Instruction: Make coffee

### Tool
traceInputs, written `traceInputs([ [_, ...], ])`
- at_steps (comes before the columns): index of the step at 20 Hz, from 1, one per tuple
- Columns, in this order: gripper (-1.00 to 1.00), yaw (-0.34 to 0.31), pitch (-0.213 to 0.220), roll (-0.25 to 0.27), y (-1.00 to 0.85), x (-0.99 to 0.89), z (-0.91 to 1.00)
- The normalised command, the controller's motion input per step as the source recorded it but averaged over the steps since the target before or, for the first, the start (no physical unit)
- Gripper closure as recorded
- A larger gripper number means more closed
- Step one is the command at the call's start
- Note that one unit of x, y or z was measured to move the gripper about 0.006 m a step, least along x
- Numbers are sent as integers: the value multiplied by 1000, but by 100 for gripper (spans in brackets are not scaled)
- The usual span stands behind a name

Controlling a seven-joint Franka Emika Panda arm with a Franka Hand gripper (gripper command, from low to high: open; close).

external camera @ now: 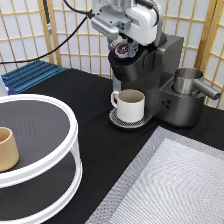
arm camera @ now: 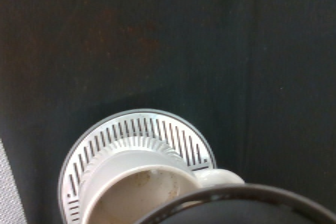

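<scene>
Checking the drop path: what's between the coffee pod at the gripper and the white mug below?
In the exterior view, the coffee machine's dark brew head sits between the coffee pod, at the gripper, and the white mug.

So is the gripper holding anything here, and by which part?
Yes, it is holding the coffee pod between its fingertips. The gripper hangs with the coffee pod at the top of the coffee machine.

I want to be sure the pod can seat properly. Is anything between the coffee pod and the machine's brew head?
Nothing visible: the small white coffee pod with dark red-brown foil top sits at the gripper, directly above the black coffee machine head.
</scene>
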Motion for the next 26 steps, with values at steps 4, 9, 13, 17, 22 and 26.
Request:
traceInputs([
  [4,-100,0,27,-142,-581,-674,37],
  [9,-100,-26,18,-193,4,-605,654],
  [13,-100,-34,-39,-134,908,127,1000],
  [17,-100,-9,0,-117,944,629,865],
  [22,-100,-16,-57,-163,762,788,745],
  [26,-100,-33,-114,-228,489,623,367],
])
